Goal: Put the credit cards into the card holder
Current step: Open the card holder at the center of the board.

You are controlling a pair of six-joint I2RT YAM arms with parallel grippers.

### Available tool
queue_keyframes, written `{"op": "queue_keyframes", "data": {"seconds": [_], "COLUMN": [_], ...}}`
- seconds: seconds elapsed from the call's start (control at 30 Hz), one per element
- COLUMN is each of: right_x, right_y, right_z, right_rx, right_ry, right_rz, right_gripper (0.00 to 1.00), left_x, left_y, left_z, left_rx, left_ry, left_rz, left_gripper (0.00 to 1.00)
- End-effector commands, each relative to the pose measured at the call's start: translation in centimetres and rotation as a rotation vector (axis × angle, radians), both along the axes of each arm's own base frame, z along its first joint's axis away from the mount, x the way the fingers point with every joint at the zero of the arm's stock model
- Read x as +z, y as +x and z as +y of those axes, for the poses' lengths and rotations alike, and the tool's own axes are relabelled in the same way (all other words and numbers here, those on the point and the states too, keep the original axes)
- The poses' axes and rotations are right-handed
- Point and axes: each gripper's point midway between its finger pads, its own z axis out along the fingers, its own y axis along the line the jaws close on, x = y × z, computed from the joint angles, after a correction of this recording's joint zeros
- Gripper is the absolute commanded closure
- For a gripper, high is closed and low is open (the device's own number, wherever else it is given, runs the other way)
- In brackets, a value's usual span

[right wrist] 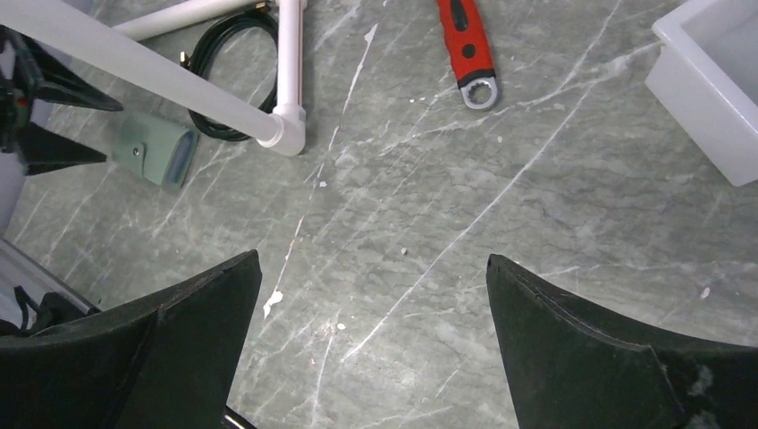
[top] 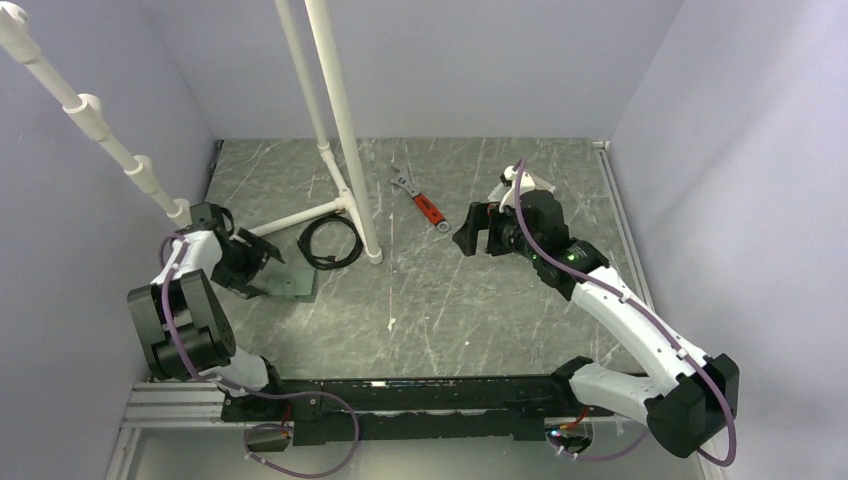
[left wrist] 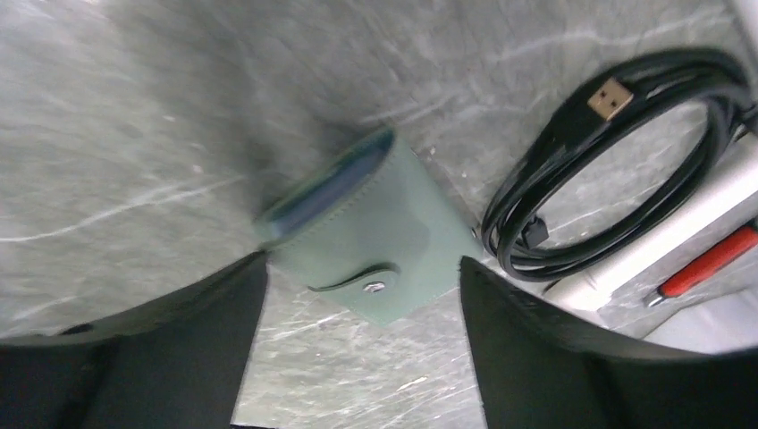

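The card holder (left wrist: 384, 237) is a grey-green wallet lying flat on the table, folded, with its snap strap fastened; it also shows at the left of the table (top: 292, 284) and far left in the right wrist view (right wrist: 154, 147). A dark bluish edge shows inside its open side; I cannot tell whether that is a card. No credit cards lie loose in view. My left gripper (left wrist: 364, 262) is open, low over the table, its fingers (left wrist: 179, 349) standing either side of the wallet's near corner without touching it. My right gripper (right wrist: 373, 257) hangs open over bare table, holding nothing.
A coiled black USB cable (left wrist: 626, 152) lies just right of the wallet, against a white pipe frame (top: 345, 130) that rises from the table. A red-handled wrench (right wrist: 469, 45) lies in the middle. A white tub (right wrist: 715, 89) stands near the right arm. Grey walls enclose the table.
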Motion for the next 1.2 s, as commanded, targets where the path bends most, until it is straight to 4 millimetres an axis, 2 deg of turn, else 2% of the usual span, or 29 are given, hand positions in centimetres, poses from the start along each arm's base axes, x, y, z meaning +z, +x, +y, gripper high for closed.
{"op": "queue_keyframes", "data": {"seconds": [0.0,0.27,0.47,0.63,0.77,0.83,0.9,0.93,1.1,1.17], "right_x": [0.7,-0.9,-2.7,-5.9,-8.3,-9.3,-10.3,-10.6,-10.5,-10.7], "right_y": [0.6,0.9,0.3,-1.7,-4.1,-5.3,-6.4,-7.0,-9.0,-9.6], "right_z": [0.7,1.5,3.1,4.6,6.0,6.7,7.5,8.0,10.4,11.4], "right_rx": [0.025,0.045,0.11,0.18,0.263,0.298,0.325,0.341,0.391,0.408], "right_ry": [0.024,0.03,0.031,-0.006,-0.018,-0.011,0.003,0.016,0.191,0.264], "right_rz": [-0.041,0.0,0.048,0.117,0.159,0.184,0.221,0.239,0.304,0.353], "right_gripper": [0.0,0.0,0.0,0.0,0.0,0.0,0.02,0.05,0.16,0.29], "left_x": [-1.2,-2.9,-4.6,-5.5,-6.1,-5.6,-4.7,-3.9,0.9,2.0], "left_y": [-0.3,-2.3,-3.7,-6.1,-9.3,-9.4,-9.3,-8.9,-7.8,-8.1], "left_z": [-2.7,-4.6,-8.3,-14.2,-20.9,-24.3,-25.6,-25.8,-25.2,-24.6], "left_rx": [-0.086,-0.122,-0.201,-0.386,-0.548,-0.605,-0.659,-0.689,-0.777,-0.776], "left_ry": [-0.017,0.021,-0.031,0.023,-0.042,-0.106,-0.107,-0.091,-0.035,-0.027], "left_rz": [0.023,0.079,0.141,0.17,0.127,0.052,-0.004,-0.045,-0.246,-0.295], "left_gripper": [0.23,0.56,0.6,0.6,0.59,0.58,0.55,0.52,0.21,0.16]}}
